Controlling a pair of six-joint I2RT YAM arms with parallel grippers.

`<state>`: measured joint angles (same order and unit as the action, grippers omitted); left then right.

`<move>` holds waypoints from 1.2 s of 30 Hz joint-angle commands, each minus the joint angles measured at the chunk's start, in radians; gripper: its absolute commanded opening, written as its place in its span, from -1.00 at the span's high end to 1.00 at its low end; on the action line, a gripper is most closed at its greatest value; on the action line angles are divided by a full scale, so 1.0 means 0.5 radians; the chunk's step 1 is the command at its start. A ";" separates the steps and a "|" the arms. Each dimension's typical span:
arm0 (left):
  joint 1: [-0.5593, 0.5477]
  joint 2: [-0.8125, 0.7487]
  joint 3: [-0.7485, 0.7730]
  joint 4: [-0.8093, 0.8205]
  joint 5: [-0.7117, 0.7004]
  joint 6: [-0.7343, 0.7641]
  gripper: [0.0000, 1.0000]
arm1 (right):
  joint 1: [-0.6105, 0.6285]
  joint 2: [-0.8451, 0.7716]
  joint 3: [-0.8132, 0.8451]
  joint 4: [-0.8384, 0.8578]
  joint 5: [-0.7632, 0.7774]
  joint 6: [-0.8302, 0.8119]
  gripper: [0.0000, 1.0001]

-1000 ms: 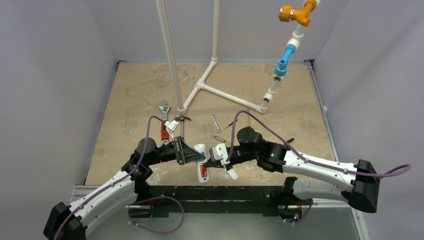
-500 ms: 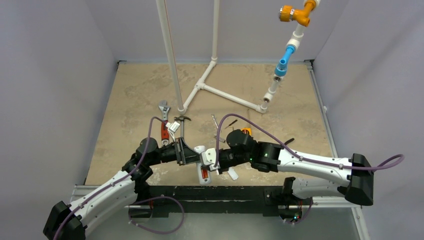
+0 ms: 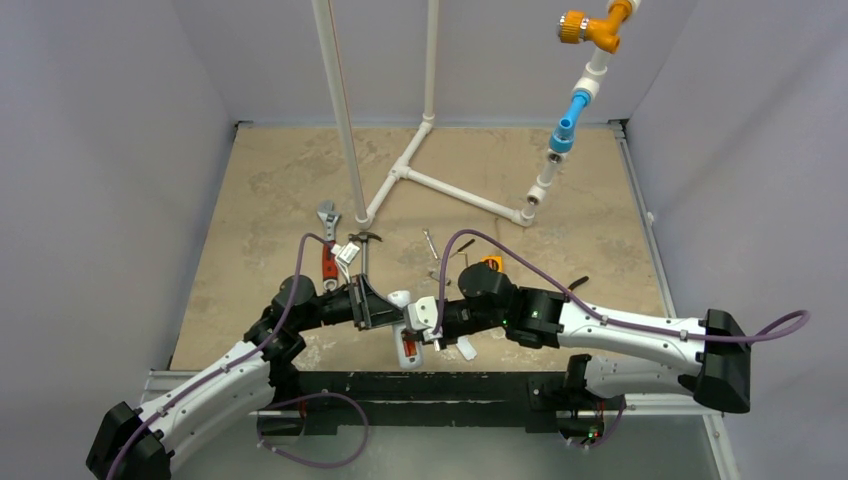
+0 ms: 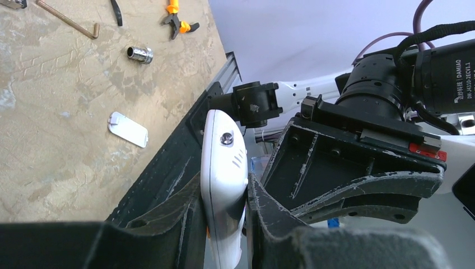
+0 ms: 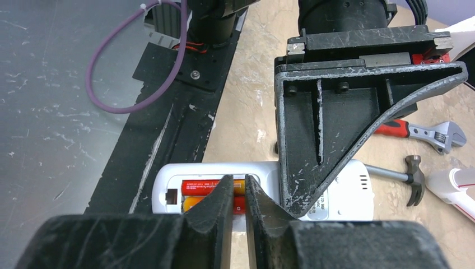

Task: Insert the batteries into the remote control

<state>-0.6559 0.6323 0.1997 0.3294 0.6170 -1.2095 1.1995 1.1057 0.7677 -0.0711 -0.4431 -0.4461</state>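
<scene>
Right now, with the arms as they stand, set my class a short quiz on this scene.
1. True or false: the left gripper clamps the remote control by its side edges.
2. How many batteries show in the remote's recess? A none, B one, C two.
3. What flat white thing lies on the table near the socket?
Key: 1 false. 2 C. 3 A small white plate, likely the battery cover.
</scene>
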 commanded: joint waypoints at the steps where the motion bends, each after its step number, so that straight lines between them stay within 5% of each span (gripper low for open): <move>1: 0.002 -0.010 0.076 0.246 -0.007 -0.011 1.00 | 0.015 0.020 -0.004 0.107 -0.097 0.102 0.74; 11: 0.000 -0.017 0.061 0.248 -0.010 -0.012 1.00 | 0.015 -0.030 0.120 0.316 -0.188 0.119 0.62; 18: 0.000 -0.004 0.058 0.273 0.002 -0.012 1.00 | 0.013 -0.303 -0.066 0.430 -0.031 0.146 0.12; 36: 0.000 -0.036 0.057 0.267 0.013 -0.022 1.00 | -0.040 -0.276 -0.212 0.361 -0.068 0.074 0.24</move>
<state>-0.6552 0.6304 0.1997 0.4026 0.6159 -1.2121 1.1824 0.9565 0.6613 0.0830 -0.4782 -0.3931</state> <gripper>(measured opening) 0.246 0.379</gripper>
